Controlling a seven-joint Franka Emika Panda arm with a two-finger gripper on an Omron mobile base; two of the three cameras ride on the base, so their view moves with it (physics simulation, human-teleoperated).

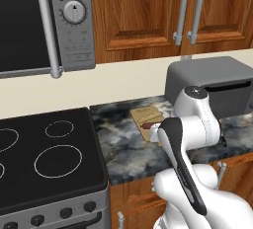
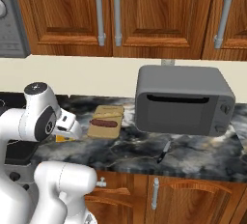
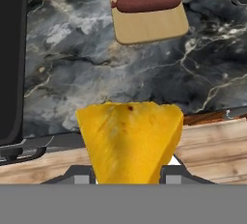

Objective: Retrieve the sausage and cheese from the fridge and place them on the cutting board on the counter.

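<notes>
Reddish wood cabinets (image 2: 144, 15) back this kitchen, with a cream wall strip under them and a dark marbled table (image 2: 193, 153) below. At far left in the left base view hangs a microwave (image 1: 44, 20) over a black stovetop (image 1: 47, 159) with white rings. Next to the stovetop the table begins, and on it lies the board (image 1: 147, 118), a small tan rectangle; the hand view shows it too (image 3: 159, 22). On the board rests the sausage (image 3: 147, 2), a dark red-brown link lying across it, also clear in the right base view (image 2: 104, 123). A paler flat thing lies on the board's far part; I cannot tell what it is. Short of the board, over the table's front edge, the white arm (image 1: 190, 124) holds the cheese (image 3: 130, 141) in its gripper (image 3: 130, 172): the jaws are set wide apart around the yellow-orange wedge, which stands up between them. In the right base view the cheese peeks out under the wrist (image 2: 61, 138), left of the board and apart from it. Right of the board stands a grey toaster oven (image 2: 183, 100), and a small dark knife (image 2: 163, 153) lies on the table before it.
</notes>
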